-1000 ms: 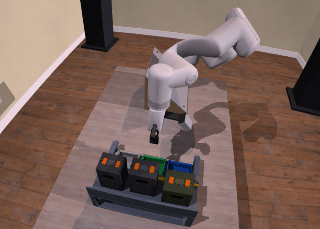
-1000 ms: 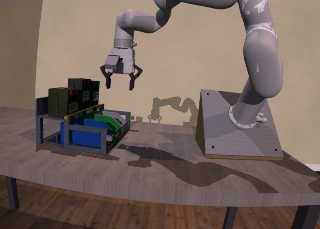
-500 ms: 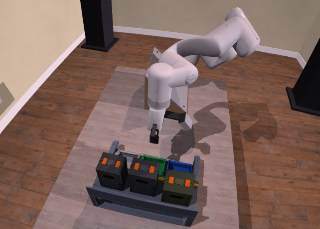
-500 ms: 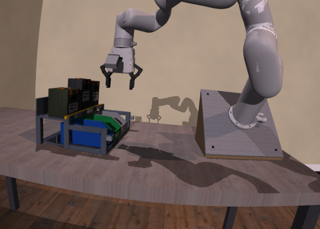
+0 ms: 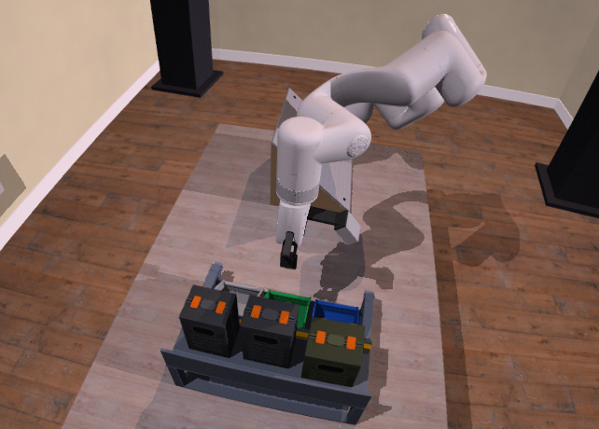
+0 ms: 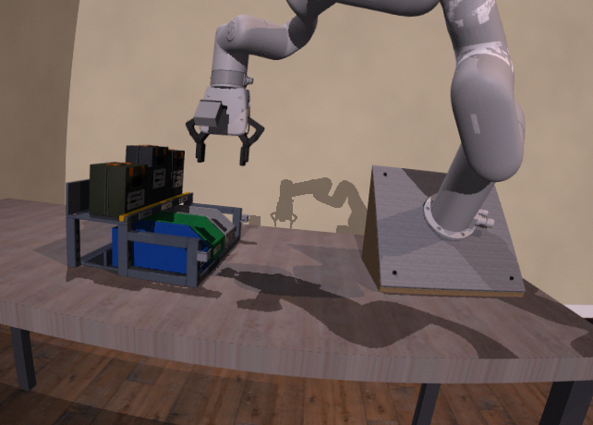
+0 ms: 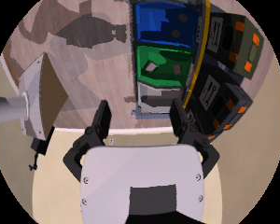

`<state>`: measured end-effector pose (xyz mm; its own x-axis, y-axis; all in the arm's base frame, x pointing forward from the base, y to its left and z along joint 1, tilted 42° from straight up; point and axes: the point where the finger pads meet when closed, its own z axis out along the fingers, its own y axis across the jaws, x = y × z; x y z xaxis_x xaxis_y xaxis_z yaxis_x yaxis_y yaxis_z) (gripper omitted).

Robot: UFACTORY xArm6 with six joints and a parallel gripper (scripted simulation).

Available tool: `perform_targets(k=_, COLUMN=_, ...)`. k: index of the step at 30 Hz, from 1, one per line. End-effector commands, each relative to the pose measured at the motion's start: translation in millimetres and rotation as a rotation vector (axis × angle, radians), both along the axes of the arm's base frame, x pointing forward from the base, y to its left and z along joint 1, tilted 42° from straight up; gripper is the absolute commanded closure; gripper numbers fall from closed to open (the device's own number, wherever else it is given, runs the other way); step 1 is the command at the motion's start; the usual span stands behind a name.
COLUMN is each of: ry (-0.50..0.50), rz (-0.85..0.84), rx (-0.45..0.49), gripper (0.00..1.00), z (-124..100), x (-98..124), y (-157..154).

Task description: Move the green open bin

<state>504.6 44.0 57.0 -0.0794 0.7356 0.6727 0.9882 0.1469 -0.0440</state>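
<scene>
The tool (image 6: 221,158) hangs in the air with its fingers spread wide and nothing between them, pointing down, above and in front of the shelf (image 6: 72,219). The green bin (image 6: 204,229) sits on the lower level, the middle of three, with a blue bin (image 6: 152,252) on one side and a grey bin (image 6: 224,224) on the other. In the exterior view the green bin lies below and slightly left of the tool; in the wrist view it sits just above the gap between the fingers, upper centre of the frame. Its long axis runs front to back in the shelf, its open, sloped front facing out toward the arm's mount (image 6: 498,272). Three crates (image 5: 263,335) stand on the top level above it. Judged from this, the tool must drop and reach the bin's front lip; the bin should then slide out along its long axis onto the surface (image 6: 287,324)
</scene>
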Motion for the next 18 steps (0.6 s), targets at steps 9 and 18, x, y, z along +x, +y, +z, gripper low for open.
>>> perform_targets(k=9, ry=-0.004, rz=-0.002, rx=-0.001, gripper=0.00, z=-31, x=-4, y=28)
perform_targets(k=18, ry=-0.004, rz=-0.002, rx=-0.001, gripper=0.00, z=-39, x=-6, y=35)
